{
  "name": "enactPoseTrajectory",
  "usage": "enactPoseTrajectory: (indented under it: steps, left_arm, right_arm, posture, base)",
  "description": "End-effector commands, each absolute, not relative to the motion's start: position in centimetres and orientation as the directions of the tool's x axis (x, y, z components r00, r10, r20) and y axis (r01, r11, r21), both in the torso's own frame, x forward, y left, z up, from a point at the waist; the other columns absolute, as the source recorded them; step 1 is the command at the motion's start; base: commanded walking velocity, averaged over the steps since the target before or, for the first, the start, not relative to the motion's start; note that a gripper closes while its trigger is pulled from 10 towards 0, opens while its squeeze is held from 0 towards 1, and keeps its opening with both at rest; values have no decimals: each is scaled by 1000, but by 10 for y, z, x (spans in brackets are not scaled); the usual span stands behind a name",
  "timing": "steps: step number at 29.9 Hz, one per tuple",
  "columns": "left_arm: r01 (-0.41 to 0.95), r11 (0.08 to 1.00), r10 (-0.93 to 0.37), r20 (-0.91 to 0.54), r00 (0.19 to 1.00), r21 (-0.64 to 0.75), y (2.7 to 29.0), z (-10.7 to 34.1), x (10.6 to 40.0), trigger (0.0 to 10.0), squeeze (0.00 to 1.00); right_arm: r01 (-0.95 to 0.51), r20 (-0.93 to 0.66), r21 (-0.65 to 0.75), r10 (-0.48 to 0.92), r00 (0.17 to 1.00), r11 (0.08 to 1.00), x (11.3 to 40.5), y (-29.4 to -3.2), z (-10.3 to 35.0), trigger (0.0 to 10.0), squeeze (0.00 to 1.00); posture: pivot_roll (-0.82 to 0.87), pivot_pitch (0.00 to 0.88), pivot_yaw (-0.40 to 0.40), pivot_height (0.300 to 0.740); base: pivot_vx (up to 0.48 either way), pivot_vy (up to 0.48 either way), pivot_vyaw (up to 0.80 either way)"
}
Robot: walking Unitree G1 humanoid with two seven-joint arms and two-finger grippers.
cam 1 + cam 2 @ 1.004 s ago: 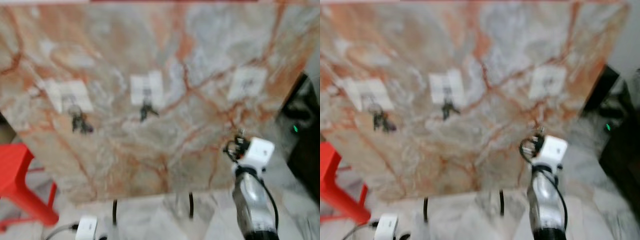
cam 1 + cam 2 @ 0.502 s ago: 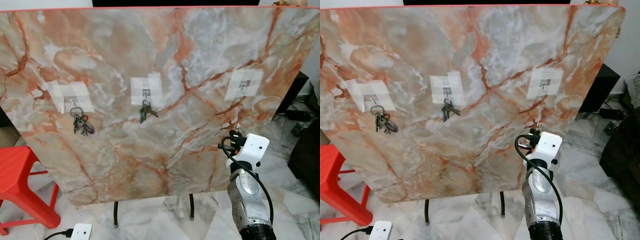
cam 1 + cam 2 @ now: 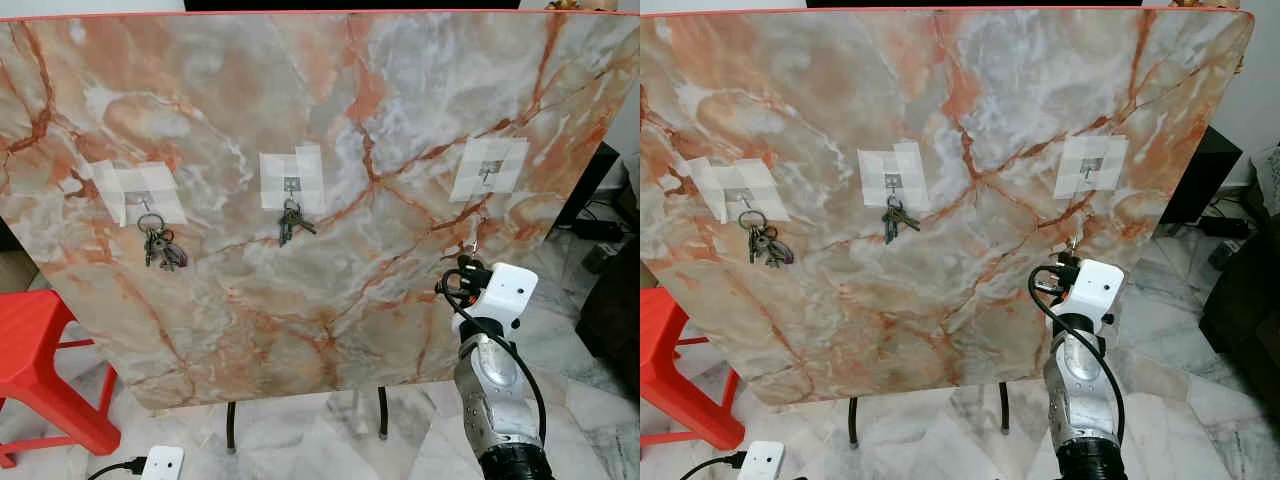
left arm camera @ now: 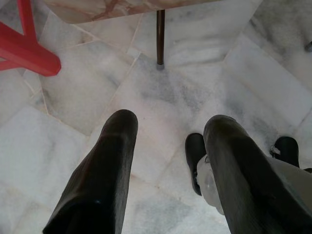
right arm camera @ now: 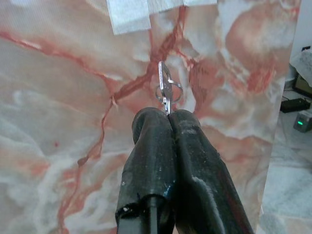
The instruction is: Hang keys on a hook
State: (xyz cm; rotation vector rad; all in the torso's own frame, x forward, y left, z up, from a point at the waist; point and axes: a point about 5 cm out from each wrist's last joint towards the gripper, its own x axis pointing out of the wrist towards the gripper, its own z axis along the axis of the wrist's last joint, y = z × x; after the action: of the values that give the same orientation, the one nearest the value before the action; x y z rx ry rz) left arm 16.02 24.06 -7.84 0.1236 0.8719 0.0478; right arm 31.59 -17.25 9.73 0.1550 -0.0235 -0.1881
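Note:
A marble-patterned board (image 3: 330, 150) stands upright before me with three taped hooks. The left hook (image 3: 146, 203) carries a key bunch (image 3: 160, 247), and the middle hook (image 3: 291, 187) carries another bunch (image 3: 292, 222). The right hook (image 3: 487, 175) is bare. My right gripper (image 5: 168, 114) is raised below that bare hook, shut on a silver key ring (image 5: 166, 90) that sticks up from the fingertips, close to the board. My left gripper (image 4: 168, 126) hangs low over the floor, its fingers (image 4: 109, 161) apart with nothing between them.
A red stool (image 3: 40, 365) stands at the left beside the board. Thin black legs (image 3: 382, 410) hold the board up on the marble floor. The white housing on my left arm shows at the lower left. Dark furniture (image 3: 610, 300) sits at the right.
The blur has gone and the picture has settled. My right gripper with the key ring has risen slightly toward the bare right hook.

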Motion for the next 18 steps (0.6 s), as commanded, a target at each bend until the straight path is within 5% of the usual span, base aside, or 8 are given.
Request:
enactPoseTrajectory:
  steps: [1, 13, 18]
  left_arm:
    - [21, 991, 86, -758, 646, 130, 238, -79, 162, 10000, 0]
    - [24, 991, 83, -757, 648, 129, 236, -79, 163, 10000, 0]
    - [17, 992, 87, -755, 650, 129, 237, -78, 163, 10000, 0]
  right_arm:
    - [177, 20, 151, -182, 983, 973, 319, -173, 101, 10000, 0]
    - [163, 28, 142, -169, 985, 976, 321, -172, 104, 10000, 0]
    - [154, 36, 144, -160, 986, 978, 323, -170, 107, 10000, 0]
  posture:
    - [0, 0, -31, 740]
    - [2, 0, -35, 740]
    - [1, 0, -35, 740]
  base:
    - [0, -304, 0]
    - [0, -312, 0]
    - [0, 0, 0]
